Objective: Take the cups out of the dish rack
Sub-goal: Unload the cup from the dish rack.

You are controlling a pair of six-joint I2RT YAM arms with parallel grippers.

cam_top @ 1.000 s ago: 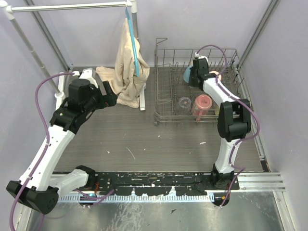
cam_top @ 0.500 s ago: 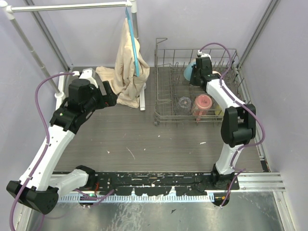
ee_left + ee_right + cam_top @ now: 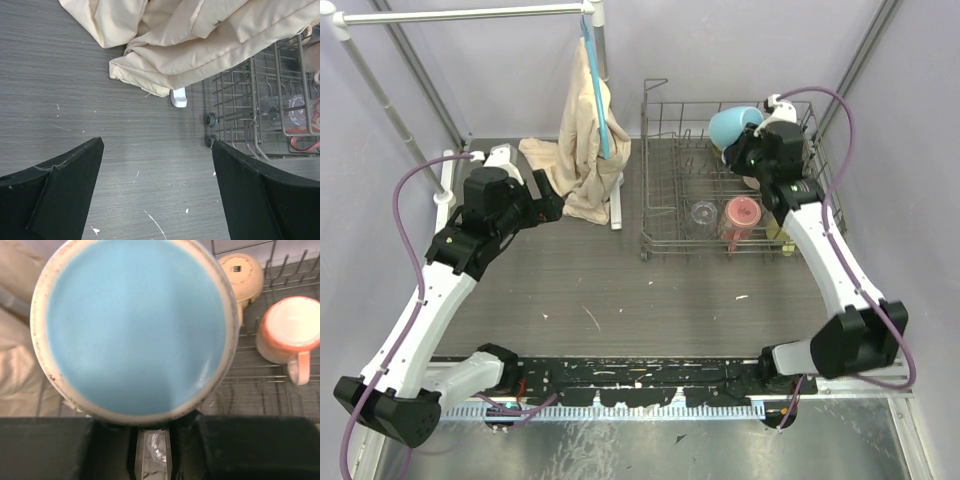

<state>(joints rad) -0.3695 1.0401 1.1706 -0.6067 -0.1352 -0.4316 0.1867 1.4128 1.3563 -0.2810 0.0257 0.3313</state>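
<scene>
My right gripper (image 3: 748,143) is shut on the handle of a light blue mug (image 3: 731,125), held tilted in the air over the back of the grey wire dish rack (image 3: 647,190). Seen from the right wrist, the mug's pale blue bottom (image 3: 135,325) fills the view above my shut right gripper (image 3: 152,425). Below in the rack stand a salmon pink mug (image 3: 290,330), a tan mug (image 3: 243,272) and a clear glass (image 3: 703,213). Over the bare table left of the rack, my left gripper (image 3: 157,145) is open and holds nothing.
A beige cloth (image 3: 585,160) hangs from a rail stand and spills onto the table just left of the rack; the stand's white foot (image 3: 178,97) sits beside the rack's corner (image 3: 215,120). Purple walls close in the back and right.
The right arm has lifted the light blue mug up out of the rack and swung its elbow out to the right. The left arm has not moved.
</scene>
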